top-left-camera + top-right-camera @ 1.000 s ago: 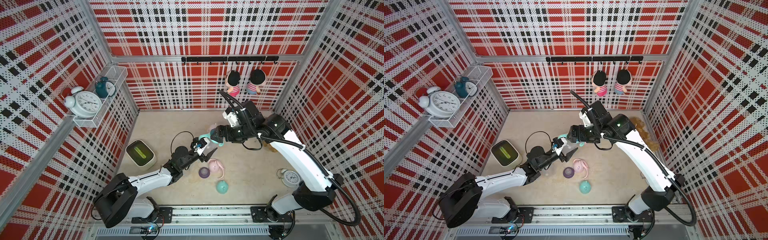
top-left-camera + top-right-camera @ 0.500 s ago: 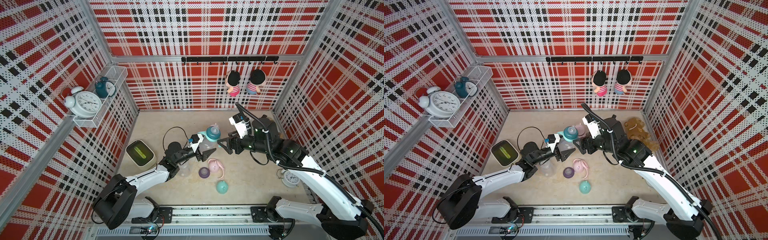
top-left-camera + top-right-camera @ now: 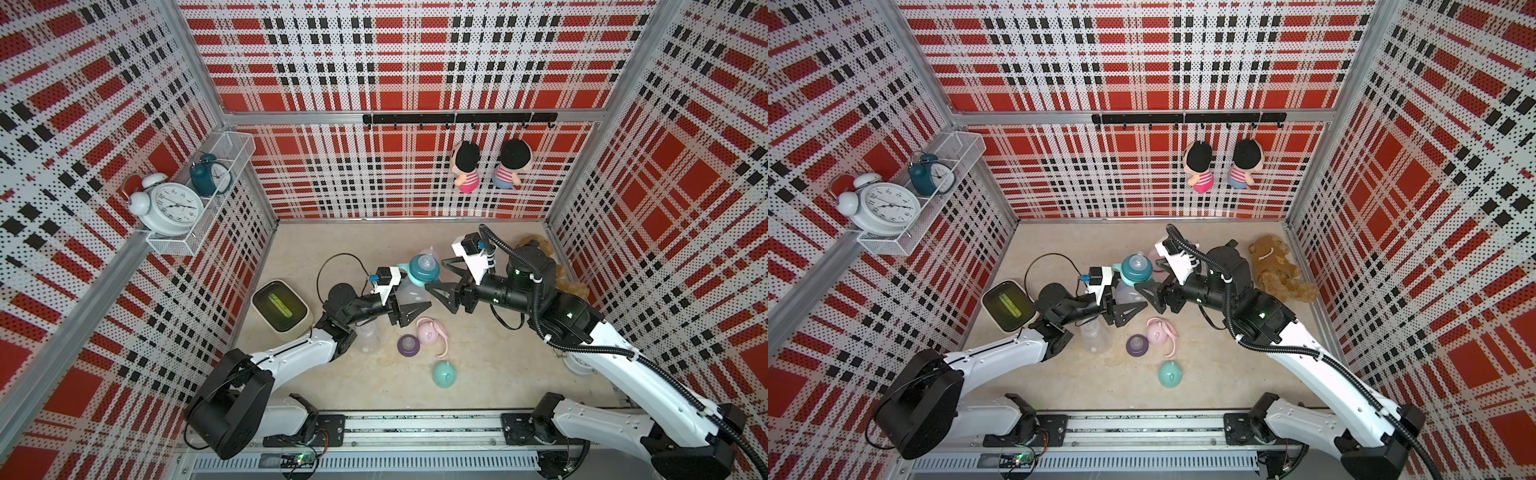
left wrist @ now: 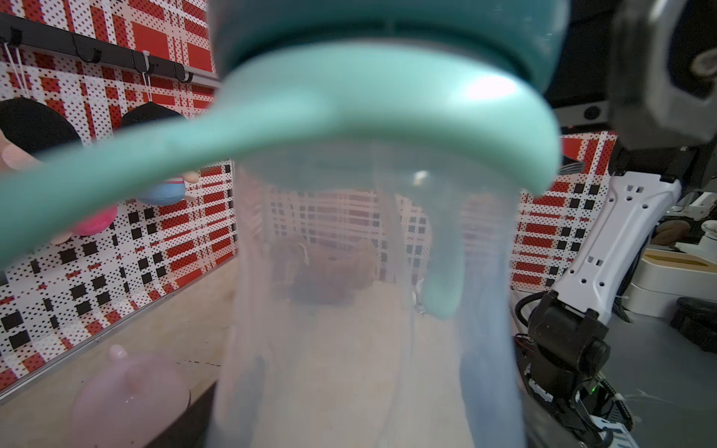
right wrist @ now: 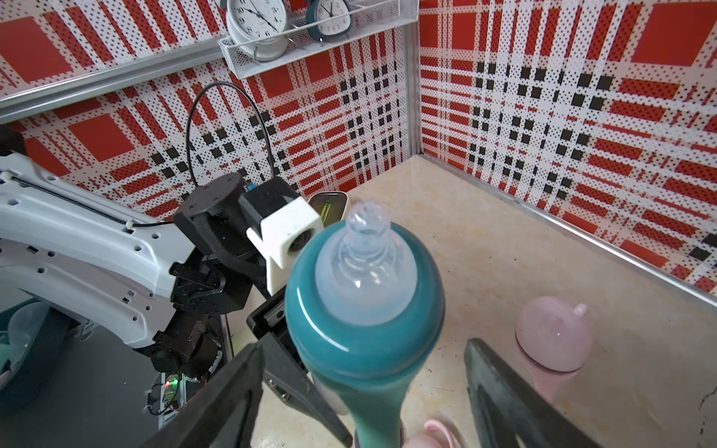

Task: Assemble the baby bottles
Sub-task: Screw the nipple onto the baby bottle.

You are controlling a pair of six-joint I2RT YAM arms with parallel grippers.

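My left gripper (image 3: pixel 409 298) is shut on the clear body of a teal baby bottle (image 3: pixel 423 270), held upright above the floor. Its teal collar and nipple (image 5: pixel 364 287) sit just ahead of my right gripper (image 3: pixel 438 276), which is open and apart from them. In the left wrist view the bottle body (image 4: pixel 361 310) and teal handle ring (image 4: pixel 310 116) fill the picture and hide the fingers. On the floor lie a clear bottle (image 3: pixel 368 337), a purple nipple collar (image 3: pixel 407 345), a pink cap with handle ring (image 3: pixel 430 332), a teal cap (image 3: pixel 444 374) and another pink cap (image 5: pixel 553 337).
A white box with a green window (image 3: pixel 280 305) stands by the left wall. A brown plush (image 3: pixel 1279 270) lies at the right wall, and a small clock (image 3: pixel 577 363) sits under my right arm. A shelf with alarm clocks (image 3: pixel 174 208) and hanging dolls (image 3: pixel 467 170) are on the walls.
My right gripper has come off the teal bottle's top and drawn back to the right. The bottle stays in my left gripper, which shifted slightly left.
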